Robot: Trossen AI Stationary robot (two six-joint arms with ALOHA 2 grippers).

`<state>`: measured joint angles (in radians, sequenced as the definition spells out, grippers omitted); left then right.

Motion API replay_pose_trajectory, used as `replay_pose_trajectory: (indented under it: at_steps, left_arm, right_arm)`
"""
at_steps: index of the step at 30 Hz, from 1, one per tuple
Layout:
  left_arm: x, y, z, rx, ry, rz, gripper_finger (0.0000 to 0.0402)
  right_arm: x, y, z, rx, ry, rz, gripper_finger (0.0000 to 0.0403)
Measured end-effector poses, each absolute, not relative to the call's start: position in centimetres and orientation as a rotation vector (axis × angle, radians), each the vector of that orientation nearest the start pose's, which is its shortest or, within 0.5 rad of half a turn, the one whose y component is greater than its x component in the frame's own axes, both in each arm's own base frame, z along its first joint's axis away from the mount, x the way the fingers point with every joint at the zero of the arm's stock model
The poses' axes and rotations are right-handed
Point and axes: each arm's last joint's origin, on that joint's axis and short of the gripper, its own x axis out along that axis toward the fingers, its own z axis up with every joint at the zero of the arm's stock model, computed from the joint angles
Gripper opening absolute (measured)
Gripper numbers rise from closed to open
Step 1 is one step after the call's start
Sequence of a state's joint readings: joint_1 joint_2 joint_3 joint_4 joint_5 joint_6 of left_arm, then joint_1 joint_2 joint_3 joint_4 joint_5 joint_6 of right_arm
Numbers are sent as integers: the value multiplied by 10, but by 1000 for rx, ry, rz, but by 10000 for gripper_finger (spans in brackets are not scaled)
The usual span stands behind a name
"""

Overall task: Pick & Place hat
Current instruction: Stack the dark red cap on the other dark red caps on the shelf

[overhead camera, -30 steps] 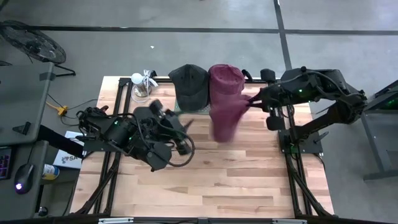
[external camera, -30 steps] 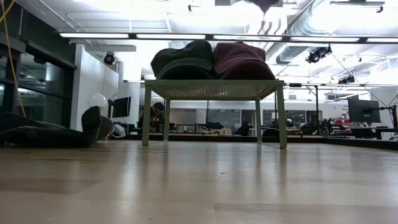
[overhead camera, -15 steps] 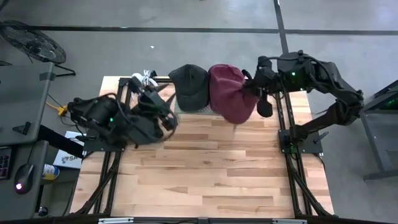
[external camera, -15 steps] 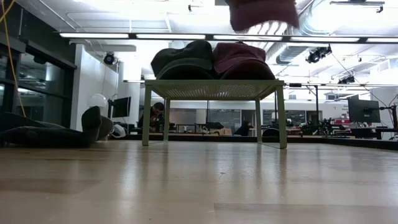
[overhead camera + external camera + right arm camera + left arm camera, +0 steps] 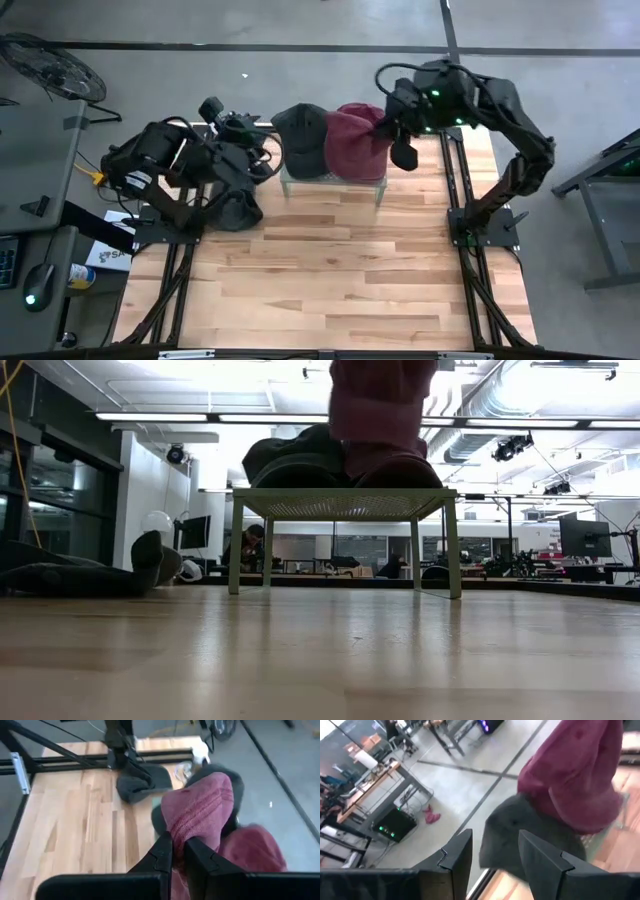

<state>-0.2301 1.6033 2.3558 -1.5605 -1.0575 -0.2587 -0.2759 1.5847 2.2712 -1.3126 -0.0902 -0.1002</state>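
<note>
While the right end effector (image 5: 385,128) hangs over the rear of the wooden surface (image 5: 330,270), its fingers (image 5: 162,851) are pinched together on a maroon beanie (image 5: 350,145), which dangles from them above the rack (image 5: 332,180).

Item: maroon beanie. In the low view it (image 5: 380,405) hangs down onto a second maroon hat (image 5: 395,468) lying on the rack's right half (image 5: 345,502); whether the two touch cannot be told. The right wrist view shows the ribbed knit (image 5: 200,817) bunched just ahead of the fingers.

Item: dark cap (image 5: 302,138). It sits on the rack's left half, just beside the maroon pair, and shows the same way in the low view (image 5: 295,460).

Item: rack. Pale green, mesh-topped, on thin legs, standing at the surface's rear centre.

Item: grey hat (image 5: 238,210). It lies flat on the surface under the left arm, well apart from the rack; it also appears in the right wrist view (image 5: 142,782).

Item: left end effector (image 5: 262,160). Raised near the rack's left end, fingers (image 5: 457,855) apart and empty, facing the dark cap (image 5: 530,840) and the maroon beanie (image 5: 575,775).
</note>
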Motion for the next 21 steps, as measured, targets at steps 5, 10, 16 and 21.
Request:
replay_pose_trajectory:
  at_steps: [5,10,16,21]
  left_arm:
    - [224,-13,517,250,607,853,156]
    - [225,-3,516,219,629,856,156]
    - [226,5,516,191,633,876,156]
    - [226,9,516,177,640,880,156]
  right_arm:
    - [249,-80,505,47,657,-201,17]
    - [246,-85,507,59,648,-222,17]
    - [243,-91,506,66,664,-249,17]
    - [240,-94,504,78,690,-264,17]
